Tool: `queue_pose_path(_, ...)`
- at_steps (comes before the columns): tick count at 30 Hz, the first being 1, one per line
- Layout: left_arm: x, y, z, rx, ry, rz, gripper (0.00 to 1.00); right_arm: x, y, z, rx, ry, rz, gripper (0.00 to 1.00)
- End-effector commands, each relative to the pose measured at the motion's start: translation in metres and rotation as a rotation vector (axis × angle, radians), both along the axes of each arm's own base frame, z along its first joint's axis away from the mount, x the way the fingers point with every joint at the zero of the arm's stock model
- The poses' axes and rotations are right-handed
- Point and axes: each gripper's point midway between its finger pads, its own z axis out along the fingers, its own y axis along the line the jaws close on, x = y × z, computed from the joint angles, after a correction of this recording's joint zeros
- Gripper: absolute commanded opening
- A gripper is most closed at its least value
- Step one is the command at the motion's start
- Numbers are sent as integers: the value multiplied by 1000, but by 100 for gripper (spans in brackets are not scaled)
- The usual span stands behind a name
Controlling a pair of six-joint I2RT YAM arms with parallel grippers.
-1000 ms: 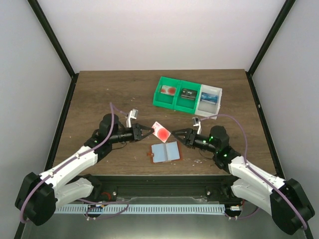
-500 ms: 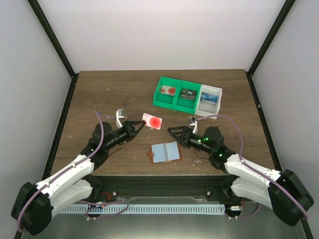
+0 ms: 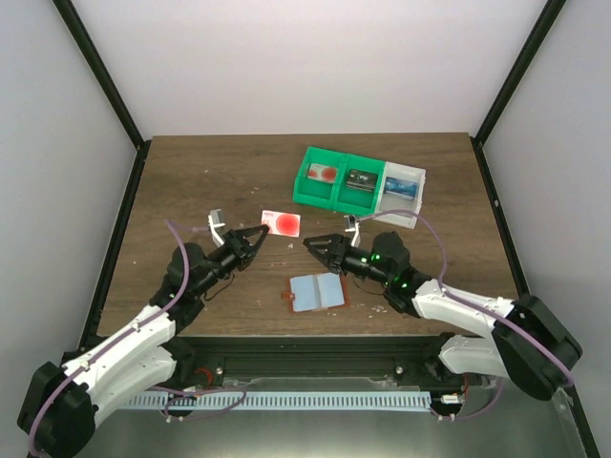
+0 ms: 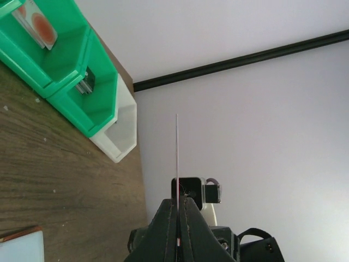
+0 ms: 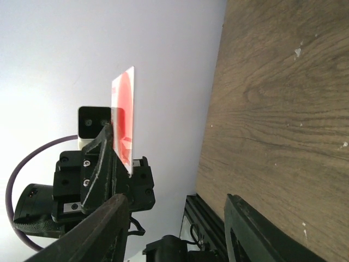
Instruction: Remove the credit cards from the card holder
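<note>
My left gripper [image 3: 264, 232] is shut on the white card with the red round mark [image 3: 282, 222] and holds it above the table, left of the bins. In the left wrist view the card [image 4: 176, 153] shows edge-on between the closed fingers [image 4: 166, 224]. My right gripper [image 3: 313, 246] is open and empty, just right of the card and pointing at it. Its view shows the card [image 5: 123, 109] in the left gripper [image 5: 95, 169]. The reddish-brown card holder [image 3: 317, 291] lies open on the table below both grippers, pale blue pockets up. I cannot make out a blue card in it.
Two joined green bins [image 3: 334, 179] and a white bin [image 3: 401, 189] stand at the back right, each with a card-like item inside. They also show in the left wrist view [image 4: 65, 71]. Bare wood lies left and behind the left gripper.
My left gripper has carried the red-marked card back and to the left, away from the holder. My right gripper, open, has moved left and farther back after it.
</note>
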Motion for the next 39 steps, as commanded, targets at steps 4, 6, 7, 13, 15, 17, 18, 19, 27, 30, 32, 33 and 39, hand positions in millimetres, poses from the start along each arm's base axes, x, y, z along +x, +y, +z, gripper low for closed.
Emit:
queue_pose_path(4,0,2,7,-39,-26,3,0,11,19,37,71,-79,12,45)
queue_pose_path(6,0,3,9,-32,-31,12,0,12,22,39,61,-84,22,45)
queue_pose_path(7,-1,4,10,-35,-31,11,0,13,23,40,61,-89,23,45)
queue_pose_path(13,-6,0,7,-74,-4,-23,0,16,22,43,66,-107,7,37)
queue_pose_path(15,-6,0,5,-83,-3,-24,0,15,24,42,65,-105,17,32)
queue_pose_path(17,-5,-1,4,-81,-3,-26,0,14,25,39,60,-100,25,31)
queue_pose_path(18,-5,-2,4,-78,-2,-31,0,14,25,38,62,-100,31,31)
queue_pose_path(19,-6,-3,4,-76,-5,-40,0,13,26,39,65,-103,35,31)
queue_pose_path(27,-8,-8,0,-71,3,-73,0,12,28,47,79,-144,51,11)
queue_pose_path(30,-9,-10,-1,-64,-2,-84,0,12,25,49,90,-159,38,1)
queue_pose_path(32,-10,-11,-2,-57,-6,-93,0,11,23,49,91,-168,29,1)
queue_pose_path(33,-11,-11,-2,-55,-8,-96,4,11,22,49,88,-175,25,1)
queue_pose_path(39,-13,-13,0,65,-59,-112,69,21,10,51,26,-214,-43,0)
